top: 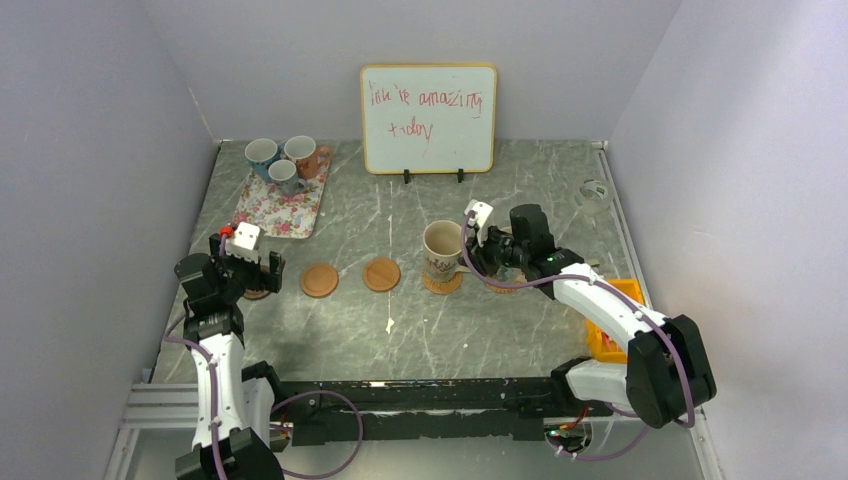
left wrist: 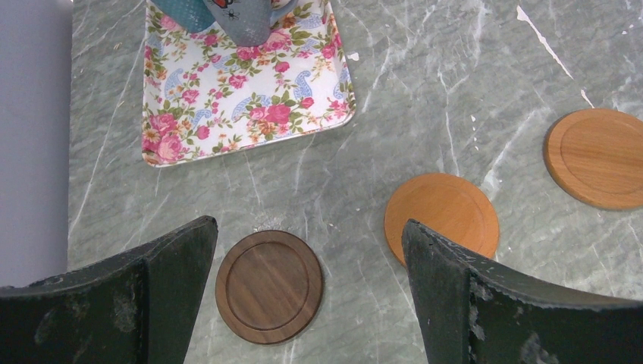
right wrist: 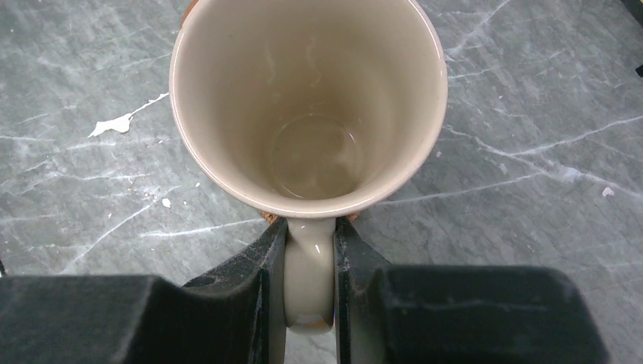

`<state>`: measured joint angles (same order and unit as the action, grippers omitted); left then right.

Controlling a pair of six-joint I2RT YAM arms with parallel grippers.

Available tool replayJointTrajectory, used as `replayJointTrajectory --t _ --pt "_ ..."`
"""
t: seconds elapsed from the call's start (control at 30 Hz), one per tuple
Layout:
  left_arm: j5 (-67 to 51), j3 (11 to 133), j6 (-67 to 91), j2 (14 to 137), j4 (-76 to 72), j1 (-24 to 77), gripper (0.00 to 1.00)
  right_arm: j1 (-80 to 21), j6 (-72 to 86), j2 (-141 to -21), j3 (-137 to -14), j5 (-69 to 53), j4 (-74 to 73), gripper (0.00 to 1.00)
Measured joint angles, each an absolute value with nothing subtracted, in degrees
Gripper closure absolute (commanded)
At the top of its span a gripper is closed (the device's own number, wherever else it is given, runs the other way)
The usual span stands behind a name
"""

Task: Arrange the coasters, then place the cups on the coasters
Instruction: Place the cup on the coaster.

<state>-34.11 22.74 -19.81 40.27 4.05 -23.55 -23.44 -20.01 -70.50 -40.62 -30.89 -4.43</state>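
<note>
A cream printed cup (top: 442,252) sits upright over a tan coaster (top: 442,284) at mid-table; I cannot tell whether it rests on the coaster. My right gripper (right wrist: 309,250) is shut on the handle (right wrist: 309,292) of this cup (right wrist: 307,106). My left gripper (left wrist: 307,243) hangs open above a dark brown coaster (left wrist: 269,287), touching nothing. Two tan-orange coasters (top: 319,279) (top: 381,274) lie in a row to its right. A blue-handled cup (top: 262,153), an orange-brown cup (top: 302,152) and a small grey cup (top: 283,173) stand on the floral tray (top: 290,215).
A whiteboard (top: 428,118) stands at the back wall. A small clear object (top: 595,193) lies at the far right. An orange thing (top: 605,340) sits by the right arm. A white scrap (top: 389,325) lies on the marble.
</note>
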Motion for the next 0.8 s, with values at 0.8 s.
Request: replayJointTrajectory --t 0.8 --pt "-33.30 22.74 -19.79 40.40 3.90 -23.55 0.04 -30.20 -15.00 -66.48 -41.58 -18.98 -8.38 1.00"
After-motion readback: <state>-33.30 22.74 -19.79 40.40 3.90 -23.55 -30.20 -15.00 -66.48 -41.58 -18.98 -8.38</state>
